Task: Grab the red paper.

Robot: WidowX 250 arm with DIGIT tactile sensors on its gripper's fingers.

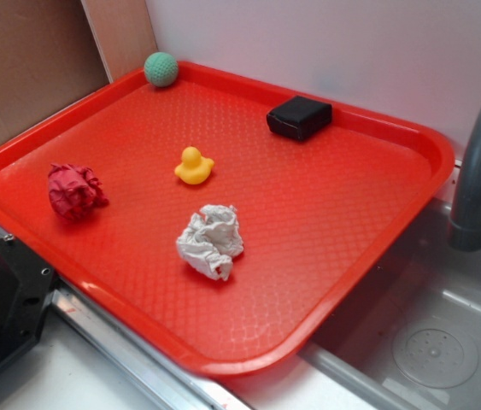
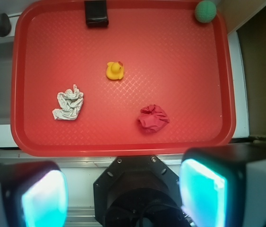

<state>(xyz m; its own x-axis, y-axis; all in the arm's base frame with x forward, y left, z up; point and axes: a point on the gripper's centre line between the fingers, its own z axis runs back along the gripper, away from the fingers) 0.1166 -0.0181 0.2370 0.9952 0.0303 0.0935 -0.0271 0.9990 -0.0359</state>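
Gripper [image 2: 123, 198] wide open (empty) — above red paper [image 2: 153, 118].

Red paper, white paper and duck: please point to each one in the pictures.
Red paper [image 2: 153, 118], wrist view, middle of the ball.
White paper [image 1: 211, 241], exterior view, centre of the wad.
Duck [image 1: 194, 166], exterior view, on its body.

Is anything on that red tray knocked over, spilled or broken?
Nothing stands out. The red paper and the white paper wad are crumpled, but both lie dry on the tray. The yellow duck sits upright, the black box and green ball rest near the tray's far rim.
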